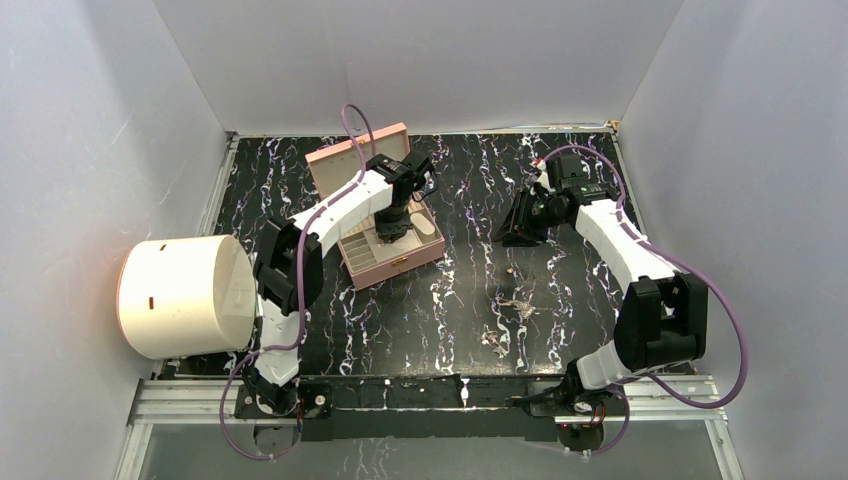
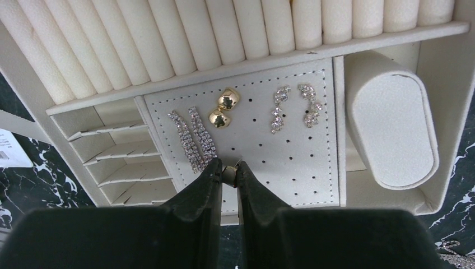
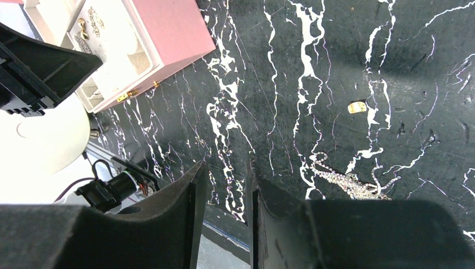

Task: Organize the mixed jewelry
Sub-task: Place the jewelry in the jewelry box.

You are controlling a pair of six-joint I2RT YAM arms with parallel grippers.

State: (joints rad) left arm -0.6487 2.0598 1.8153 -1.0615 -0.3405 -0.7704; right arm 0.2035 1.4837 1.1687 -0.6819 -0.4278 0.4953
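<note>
While the left tool (image 2: 228,167) hangs over the open pink box (image 1: 405,262), the right tool (image 3: 224,179) hovers above the desk (image 1: 460,200).
The left tool's tips pinch a small pale piece (image 2: 228,176) above the perforated panel (image 2: 291,157), where sparkly drop earrings (image 2: 193,137) and gold studs (image 2: 224,108) sit. The right tool stands slightly apart, empty. More mixed jewelry (image 1: 515,305) lies loose on the desk nearby, a gold ring (image 3: 357,106) near a silvery chain tangle (image 3: 347,182).

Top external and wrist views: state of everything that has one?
Pink rectangular jewelry box: lid open.
Left gripper: fingers shut on small pale piece, above the box.
Right gripper: fingers open, empty.
Gold dome earrings: set on the box's perforated pad.
Silvery chain tangle: loose on black marbled table.
</note>
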